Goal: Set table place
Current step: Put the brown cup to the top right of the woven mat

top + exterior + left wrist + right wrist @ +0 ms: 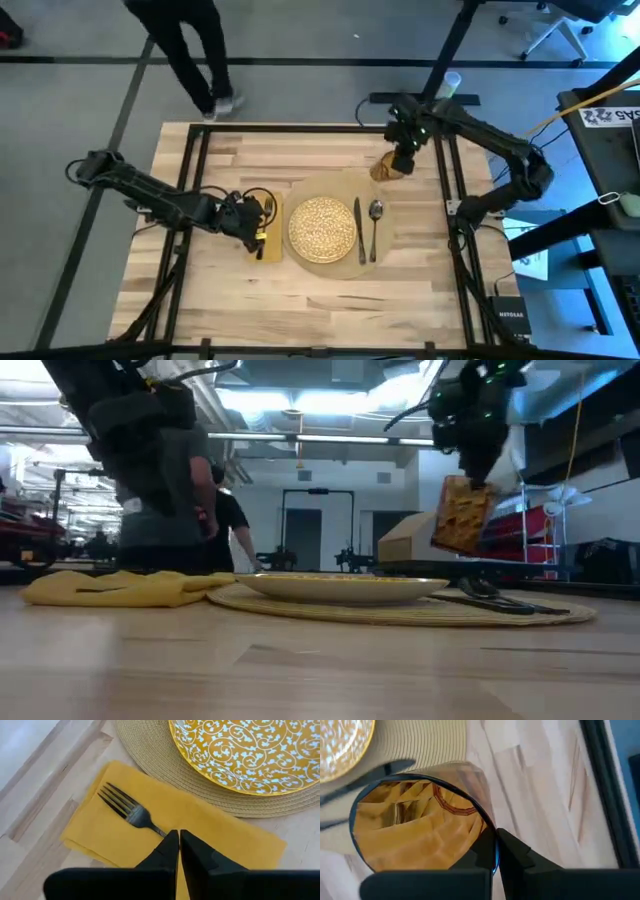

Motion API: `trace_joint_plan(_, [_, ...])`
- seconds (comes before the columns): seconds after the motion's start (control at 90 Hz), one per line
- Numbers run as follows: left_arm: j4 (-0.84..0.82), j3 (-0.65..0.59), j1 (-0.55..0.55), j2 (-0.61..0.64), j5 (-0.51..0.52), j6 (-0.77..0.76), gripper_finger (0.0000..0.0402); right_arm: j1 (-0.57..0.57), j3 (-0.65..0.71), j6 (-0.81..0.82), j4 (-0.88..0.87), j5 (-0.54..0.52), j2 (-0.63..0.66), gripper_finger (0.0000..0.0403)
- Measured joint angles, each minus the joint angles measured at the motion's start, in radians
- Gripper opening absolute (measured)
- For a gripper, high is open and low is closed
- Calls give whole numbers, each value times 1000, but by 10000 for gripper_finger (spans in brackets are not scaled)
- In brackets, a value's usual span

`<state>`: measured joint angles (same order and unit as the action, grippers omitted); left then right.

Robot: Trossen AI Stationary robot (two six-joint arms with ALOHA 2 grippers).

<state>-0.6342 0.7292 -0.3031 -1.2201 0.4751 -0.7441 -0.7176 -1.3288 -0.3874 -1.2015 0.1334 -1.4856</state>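
Observation:
A large round tan place mat [345, 186] lies on the light-wood table [300, 150]. On it are a yellow patterned plate [322, 230], a knife [359, 230] and a spoon [375, 222]. Left of the mat lies a mustard napkin [210, 835] with a dark fork [125, 807] on it. My left gripper [179, 837] is shut in the air, well above the napkin. Beyond the mat's far right rim, my right gripper [400, 165] is shut on an amber glass [462, 515], which hangs above the table. My left gripper has nothing between its two fingertips, which are well above the fork's handle. The fingers come from above and hide the rest of the handle. The tines [114, 799] lie flat on the napkin. My right gripper pinches the glass's rim [489, 836], one finger inside the glass and one outside. The fingers come from above, pointing down. The glass hangs below them, lifted clear of the table and a little tilted.
The table's thin black frame [195, 170] runs along the wood at left and right. A person [190, 50] walks beyond the far edge. Bare wood lies at the near side and at the far left of the mat.

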Motion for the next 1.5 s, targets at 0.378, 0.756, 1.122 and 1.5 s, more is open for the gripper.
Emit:
trace_joint_plan(0.378, [-1, 0, 0, 0, 0, -1, 0, -18, -281, -92, -135, -9, -312, 1])
trace_joint_plan(0.756, [-4, 0, 0, 0, 0, 1, 0, -39, -295, -122, -176, -28, -429, 1])
trace_joint_plan(1.122, [-4, 0, 0, 0, 0, 1, 0, -38, -296, -144, -177, -28, -430, 1])
trace_joint_plan(1.5, [-4, 0, 0, 0, 1, 12, 0, -38, -295, -156, -177, -36, -457, 1])
